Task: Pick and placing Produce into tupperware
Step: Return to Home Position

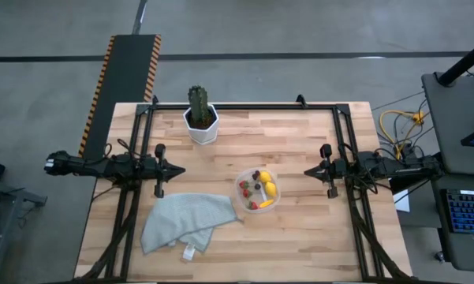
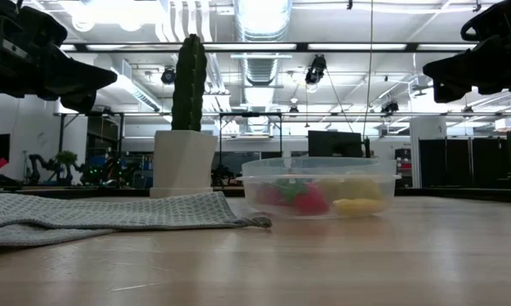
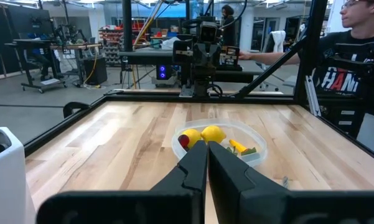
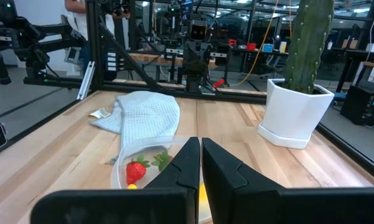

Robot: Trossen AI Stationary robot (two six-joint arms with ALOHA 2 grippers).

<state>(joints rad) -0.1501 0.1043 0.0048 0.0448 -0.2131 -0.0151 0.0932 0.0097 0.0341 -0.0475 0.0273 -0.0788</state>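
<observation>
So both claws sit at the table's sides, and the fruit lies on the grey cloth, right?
Not quite: the high view shows the fruit in the clear tub, beside the grey cloth. The left claw and right claw do sit at the sides of the table.

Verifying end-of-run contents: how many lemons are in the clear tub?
2. Both sit in the right half of the tupperware: one lemon nearer the cactus, the other next to it, farther from the cactus. A third hidden under fruit seems unlikely.
</observation>
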